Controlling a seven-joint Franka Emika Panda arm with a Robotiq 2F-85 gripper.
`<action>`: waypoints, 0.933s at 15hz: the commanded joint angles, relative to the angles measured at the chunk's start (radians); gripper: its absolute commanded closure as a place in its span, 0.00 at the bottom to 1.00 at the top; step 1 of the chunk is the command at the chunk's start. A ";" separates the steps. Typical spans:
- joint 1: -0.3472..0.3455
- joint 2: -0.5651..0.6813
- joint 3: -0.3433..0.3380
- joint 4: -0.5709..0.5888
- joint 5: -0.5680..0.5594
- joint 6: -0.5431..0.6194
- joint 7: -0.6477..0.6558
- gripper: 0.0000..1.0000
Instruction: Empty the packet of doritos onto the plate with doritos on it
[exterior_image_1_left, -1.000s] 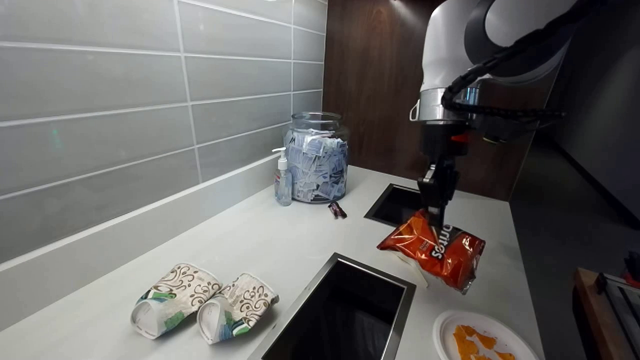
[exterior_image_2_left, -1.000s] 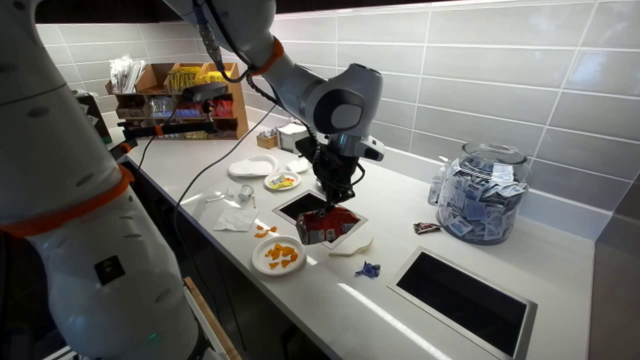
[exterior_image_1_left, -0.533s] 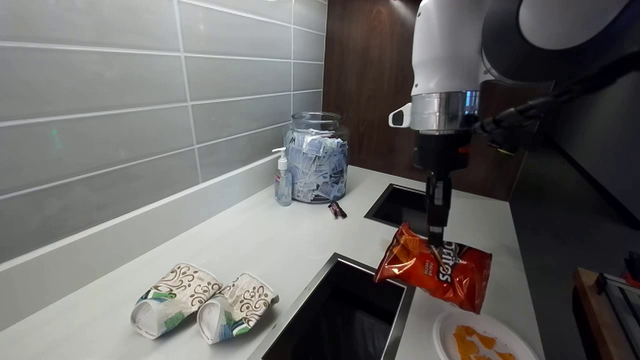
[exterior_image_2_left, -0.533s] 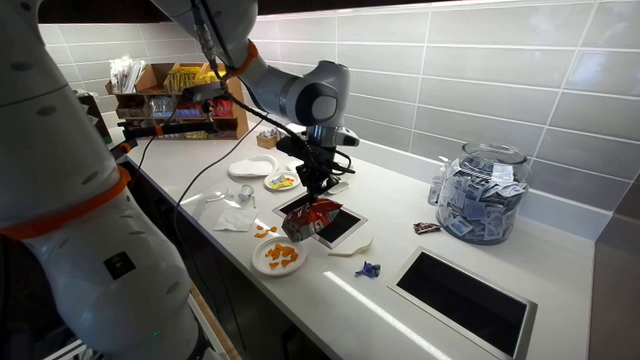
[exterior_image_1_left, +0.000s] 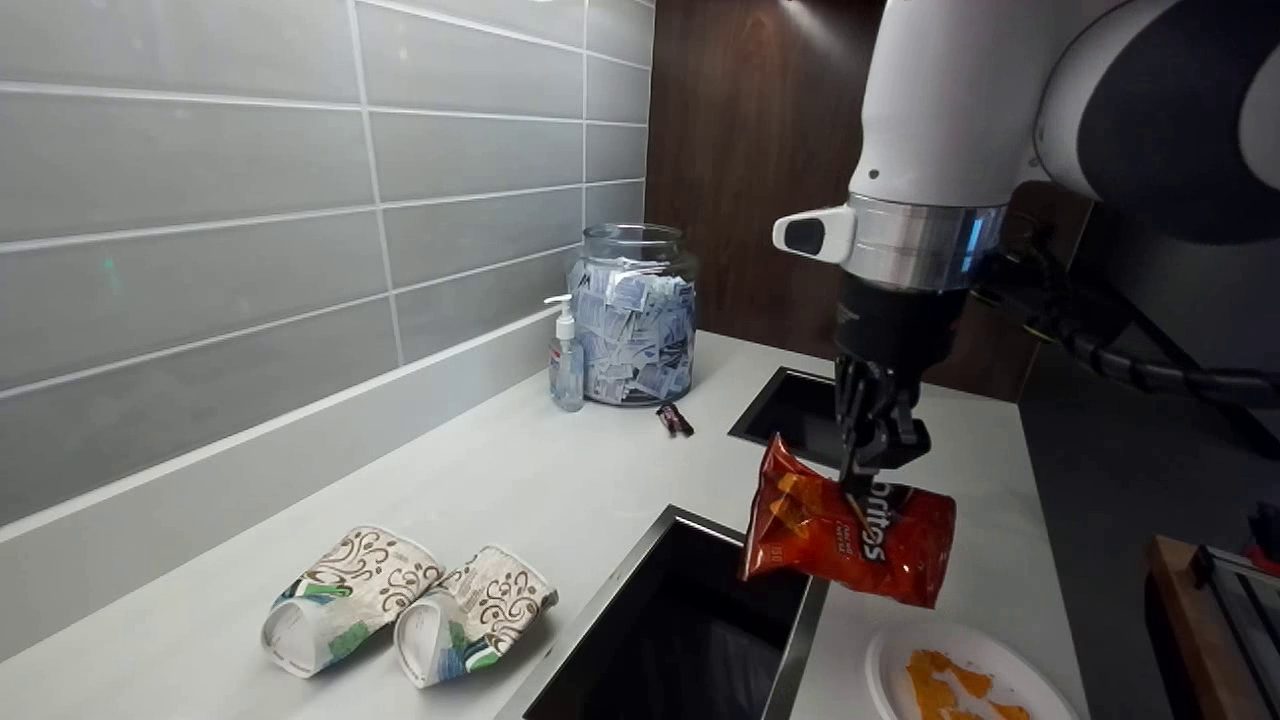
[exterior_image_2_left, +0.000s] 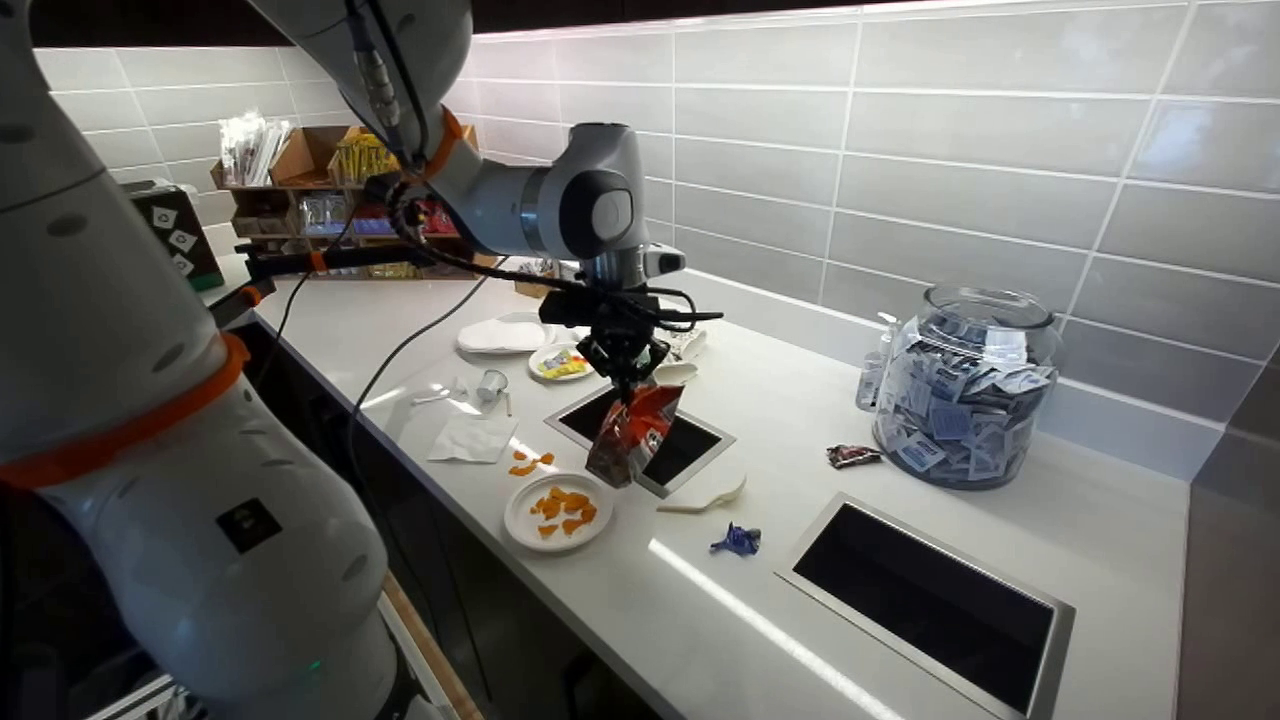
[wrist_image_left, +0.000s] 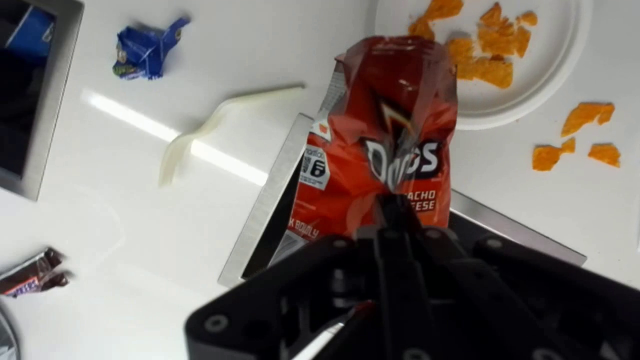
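Hanging above the worktop (exterior_image_2_left: 780, 395): Doritos Nacho Cheese bag (exterior_image_1_left: 845, 548)

Jaws pinch the bag, which hangs tilted beneath. Right and ahead of the jaws in the wrist view, the white plate (wrist_image_left: 535, 92) bears orange chips (wrist_image_left: 495, 41); loose chips (wrist_image_left: 582, 118) lie beside it.

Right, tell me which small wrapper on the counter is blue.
The crumpled wrapper nearer the plate of chips; the brown wrapper lies beside the glass jar.

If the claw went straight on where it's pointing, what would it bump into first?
The claw points down, holding the Doritos bag, so the bag leads. Next is probably the metal-framed opening or the counter right beside it; the depth is too unclear to say which.
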 joint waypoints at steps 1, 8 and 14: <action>0.008 -0.008 -0.006 -0.017 -0.007 0.050 0.000 0.99; 0.012 -0.051 -0.006 -0.059 -0.007 0.120 0.003 1.00; 0.024 -0.131 0.000 -0.128 0.024 0.203 0.045 1.00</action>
